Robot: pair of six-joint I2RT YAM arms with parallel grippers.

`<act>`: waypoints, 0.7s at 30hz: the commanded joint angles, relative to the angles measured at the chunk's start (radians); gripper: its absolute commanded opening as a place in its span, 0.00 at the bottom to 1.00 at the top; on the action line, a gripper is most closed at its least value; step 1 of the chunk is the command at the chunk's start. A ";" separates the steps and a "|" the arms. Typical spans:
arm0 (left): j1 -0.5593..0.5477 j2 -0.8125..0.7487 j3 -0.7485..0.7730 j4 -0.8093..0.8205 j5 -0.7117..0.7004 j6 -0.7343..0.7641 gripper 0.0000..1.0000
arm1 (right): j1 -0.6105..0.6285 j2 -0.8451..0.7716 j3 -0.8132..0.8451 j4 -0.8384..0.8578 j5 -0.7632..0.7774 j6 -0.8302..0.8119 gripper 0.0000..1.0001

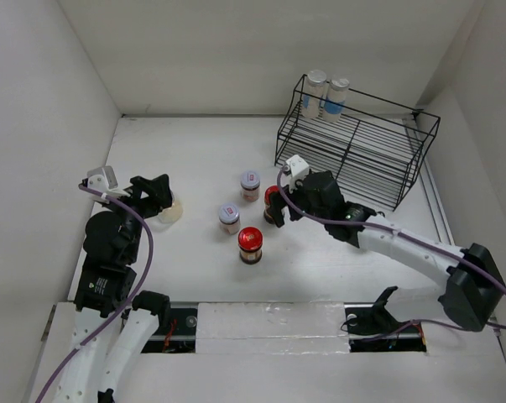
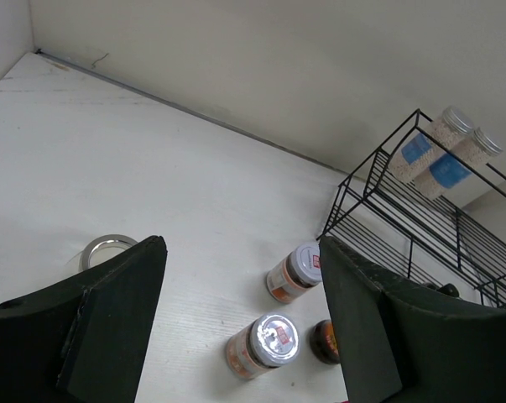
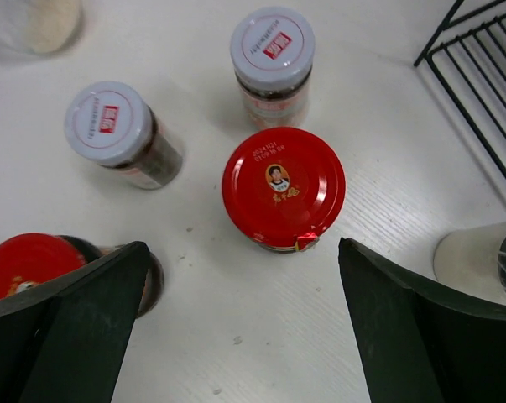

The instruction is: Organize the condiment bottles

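My right gripper [image 3: 242, 248] is open and hovers just behind a dark jar with a red lid [image 3: 284, 186], which stands ahead of its fingers; in the top view the gripper [image 1: 283, 201] partly covers this jar [image 1: 272, 200]. A second red-lid jar [image 1: 250, 243] stands nearer me. Two white-lid jars [image 1: 250, 185] [image 1: 229, 217] stand beside them. My left gripper [image 1: 162, 200] is open and empty above a clear jar [image 1: 172, 211], whose silver lid [image 2: 106, 249] shows beside the left finger. Two blue-labelled bottles [image 1: 326, 92] stand on the rack's top shelf.
The black wire rack [image 1: 353, 147] stands at the back right, close behind my right arm. A pale container [image 3: 475, 260] sits at the right edge of the right wrist view. White walls close the table at the back and on both sides.
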 commanded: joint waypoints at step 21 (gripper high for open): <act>0.005 0.008 0.008 0.045 0.020 0.023 0.70 | -0.058 0.258 0.183 0.098 0.014 0.009 0.50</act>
